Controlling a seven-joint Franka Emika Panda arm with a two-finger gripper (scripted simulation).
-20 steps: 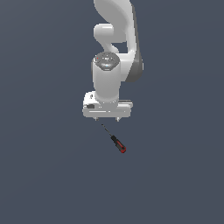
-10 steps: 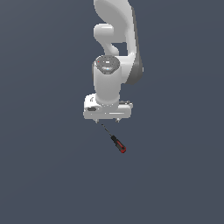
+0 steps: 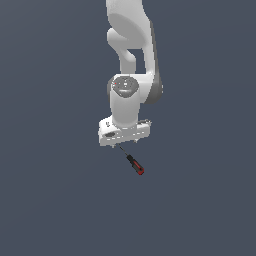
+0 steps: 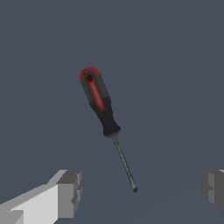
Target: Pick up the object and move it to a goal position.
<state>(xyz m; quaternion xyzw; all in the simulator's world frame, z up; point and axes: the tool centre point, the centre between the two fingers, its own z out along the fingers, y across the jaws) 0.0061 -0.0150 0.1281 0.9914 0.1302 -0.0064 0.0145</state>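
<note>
- The screwdriver (image 3: 134, 163) is lying flat on the plain, matte grey-blue surface (image 3: 50, 200) just below the middle of the exterior frame. Its ribbed black handle is ending in a rounded red cap, and the thin dark shaft is tapering to a fine tip.
- Bare surface is spreading out all around it in both views, with no edges or walls showing.
- The gripper (image 3: 125, 145) is hanging just above the shaft tip, its white blocky body sitting near the frame's centre; the handle is pointing away toward the lower right.
- In the wrist view the two grey, squared fingers (image 4: 70, 192) are standing wide apart at the lower corners, with the screwdriver's tip lying between them, touching neither.
- The smooth white arm (image 3: 131, 45) is rising behind to the top edge.
</note>
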